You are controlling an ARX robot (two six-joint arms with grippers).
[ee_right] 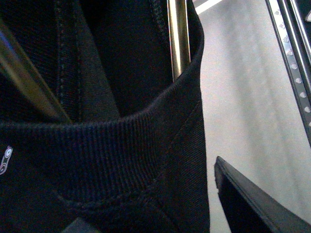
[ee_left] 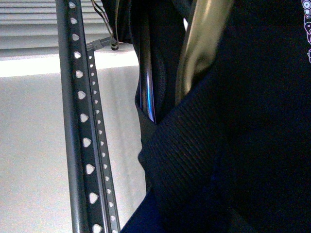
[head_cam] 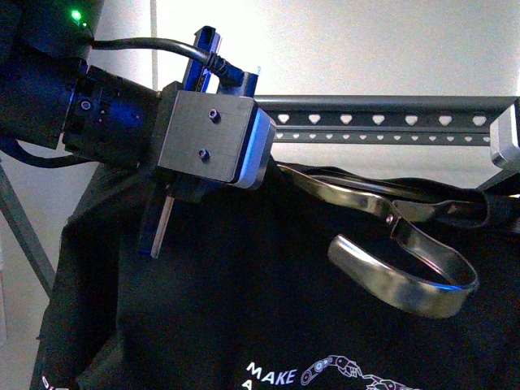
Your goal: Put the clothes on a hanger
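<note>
Finds the clothes (head_cam: 244, 309) hanging just under the hanger (head_cam: 382, 119), shiny metal bands (head_cam: 406, 276) poking from the neck opening. Left gripper (head_cam: 165, 223) and right gripper (ee_right: 250, 201) clench the clothes on the hanger.

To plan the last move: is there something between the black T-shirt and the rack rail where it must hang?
Nothing visible does. The T-shirt sits just below the rail, and the left wrist view shows an open gap between them.

Black T-shirt (head_cam: 244, 284), white-and-bluish print; dark grey rail (head_cam: 406, 106), heart-shaped holes.
</note>
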